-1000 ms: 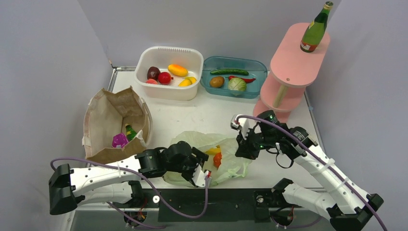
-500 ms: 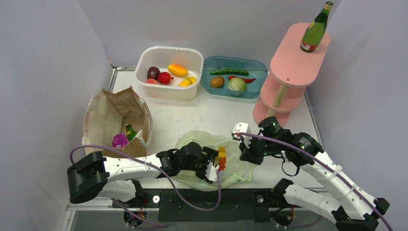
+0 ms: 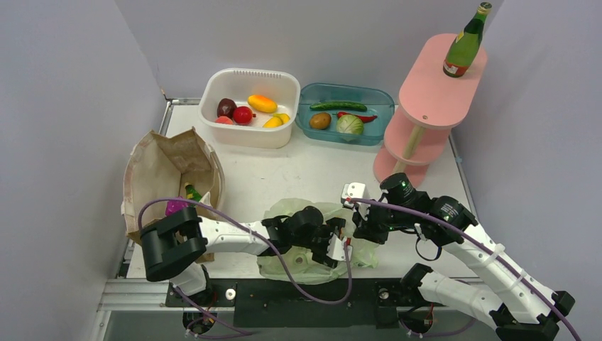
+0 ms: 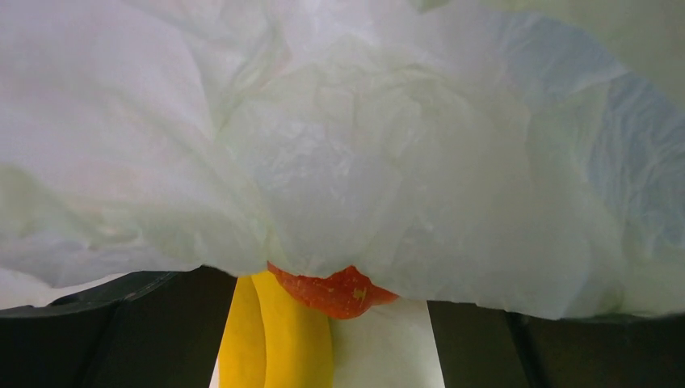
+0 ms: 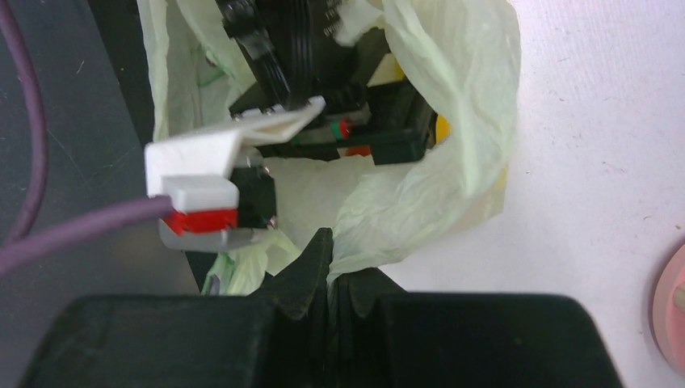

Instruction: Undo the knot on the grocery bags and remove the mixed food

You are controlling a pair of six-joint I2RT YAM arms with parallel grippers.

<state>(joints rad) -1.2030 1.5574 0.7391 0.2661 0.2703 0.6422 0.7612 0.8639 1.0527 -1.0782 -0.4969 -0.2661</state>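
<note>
Bright, even light; wrist views softly blurred.

Bare tabletop (image 3: 298,170) lies free for us between the plastic bag (image 3: 287,208) and the white tub (image 3: 248,137), the paper bag (image 3: 167,160) walling its left. Inside the plastic bag, film sags low over banana (image 4: 279,343) and red fruit (image 4: 335,293), crowding our left gripper (image 3: 344,245).

a stiff brown paper bag (image 3: 170,177) is stood open, with a purple packet (image 3: 172,207) and a green bottle (image 3: 192,193) seen inside it. to the right of the paper bag, a crinkled pale green plastic bag (image 3: 284,209) is laid open; a yellow banana (image 4: 279,339) and a red-orange fruit (image 4: 331,289) are seen under its film.
</note>
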